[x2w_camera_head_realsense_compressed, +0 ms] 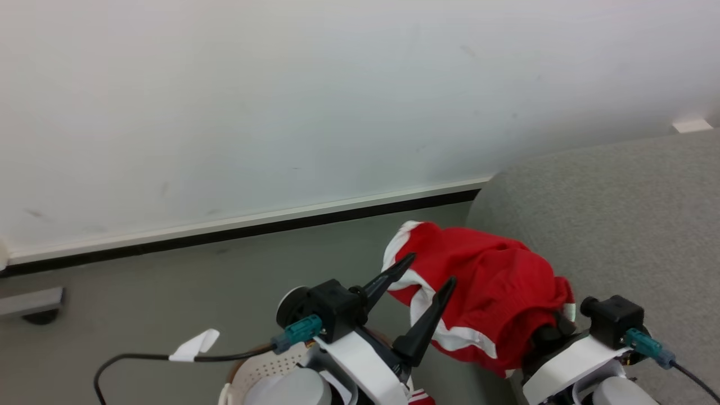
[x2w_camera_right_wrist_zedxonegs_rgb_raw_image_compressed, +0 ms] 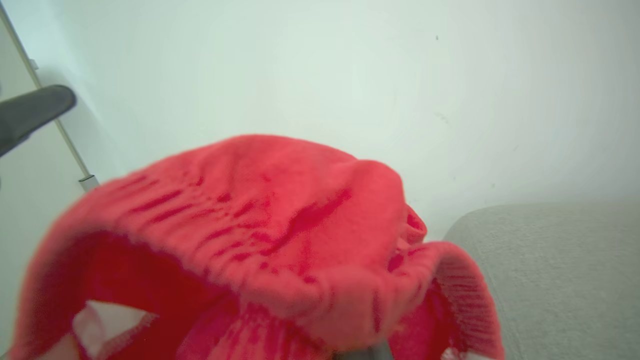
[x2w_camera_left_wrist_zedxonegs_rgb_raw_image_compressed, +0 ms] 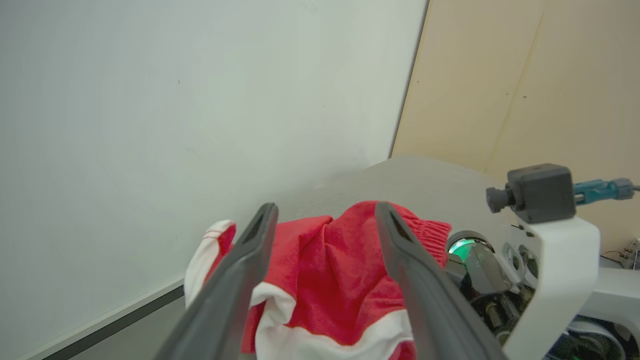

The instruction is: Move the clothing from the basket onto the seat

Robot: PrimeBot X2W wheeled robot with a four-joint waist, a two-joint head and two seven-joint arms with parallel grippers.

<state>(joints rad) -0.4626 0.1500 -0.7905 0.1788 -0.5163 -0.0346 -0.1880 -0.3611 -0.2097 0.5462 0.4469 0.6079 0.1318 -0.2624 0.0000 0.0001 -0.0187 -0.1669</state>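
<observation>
A red garment with white trim, the clothing [x2w_camera_head_realsense_compressed: 489, 281], hangs in the air over the edge of the grey seat [x2w_camera_head_realsense_compressed: 619, 225]. It drapes over my right gripper [x2w_camera_head_realsense_compressed: 550, 333], which is shut on it, its fingers hidden under the cloth. In the right wrist view the elastic waistband [x2w_camera_right_wrist_zedxonegs_rgb_raw_image_compressed: 280, 215] covers the fingers. My left gripper [x2w_camera_head_realsense_compressed: 433, 269] is open, its fingers [x2w_camera_left_wrist_zedxonegs_rgb_raw_image_compressed: 250, 260] spread on either side of the cloth's white-trimmed end without pinching it. The cream basket [x2w_camera_head_realsense_compressed: 264, 368] sits at the bottom edge under my left arm, with a red-and-white scrap [x2w_camera_head_realsense_compressed: 419, 397] beside it.
A white wall with a dark baseboard [x2w_camera_head_realsense_compressed: 281, 222] runs behind the grey floor [x2w_camera_head_realsense_compressed: 169, 292]. A black cable with a white tag [x2w_camera_head_realsense_compressed: 194, 346] trails left of the basket. A grey foot [x2w_camera_head_realsense_compressed: 31, 304] sits at far left. A beige panel [x2w_camera_left_wrist_zedxonegs_rgb_raw_image_compressed: 525, 85] stands beyond the seat.
</observation>
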